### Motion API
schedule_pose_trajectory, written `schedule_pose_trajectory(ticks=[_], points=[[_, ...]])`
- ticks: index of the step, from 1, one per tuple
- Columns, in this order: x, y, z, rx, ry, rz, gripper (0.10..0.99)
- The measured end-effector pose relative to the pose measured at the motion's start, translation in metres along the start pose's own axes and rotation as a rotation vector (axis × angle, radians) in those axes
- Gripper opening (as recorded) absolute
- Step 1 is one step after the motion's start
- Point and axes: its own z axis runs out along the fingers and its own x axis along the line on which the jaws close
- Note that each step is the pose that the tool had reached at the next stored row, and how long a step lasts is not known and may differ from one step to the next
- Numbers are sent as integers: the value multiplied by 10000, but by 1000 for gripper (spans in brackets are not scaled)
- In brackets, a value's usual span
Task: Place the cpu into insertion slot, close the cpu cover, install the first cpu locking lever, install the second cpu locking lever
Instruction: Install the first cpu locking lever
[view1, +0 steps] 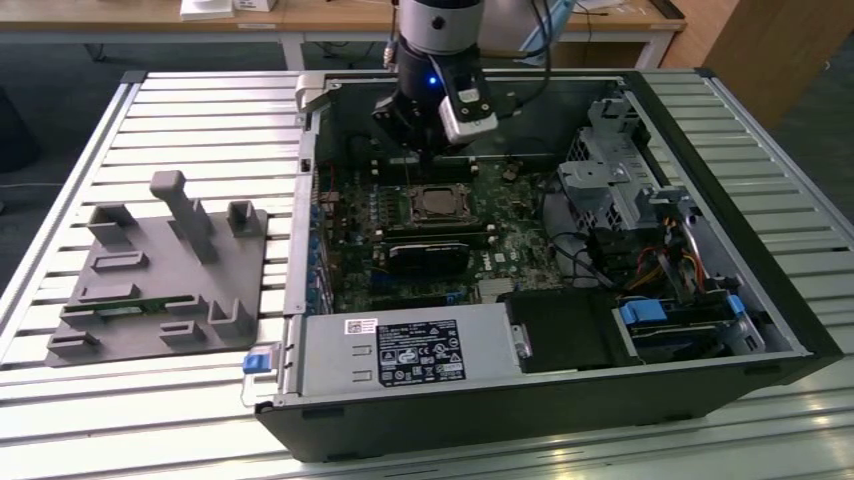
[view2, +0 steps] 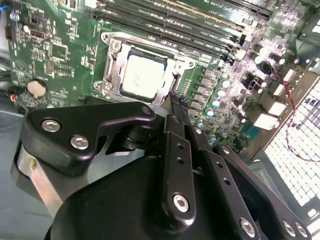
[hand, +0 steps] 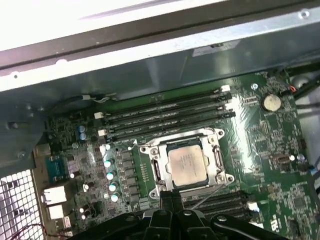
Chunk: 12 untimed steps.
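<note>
Silver cpu (hand: 186, 163), print unreadable, sits in cpu cover (hand: 216, 162).

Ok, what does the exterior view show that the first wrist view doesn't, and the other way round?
The exterior view adds the whole open computer case on the slatted table, the grey fixture plate at the exterior view's left, and the power supply. The first wrist view adds the coin cell battery and a row of capacitors. Both show the cpu seated in the insertion slot, the cpu cover lying flat around it, the green motherboard, and the gripper close by the cover's edge.
</note>
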Motion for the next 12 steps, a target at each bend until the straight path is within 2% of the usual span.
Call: schedule_pose_trajectory(ticks=[3,4,10,12], points=[[13,-3,11,-291,58,-88,106],[14,-4,15,-337,69,-152,106],[13,-5,37,-328,139,-1160,106],[24,-8,54,-338,121,-1266,106]])
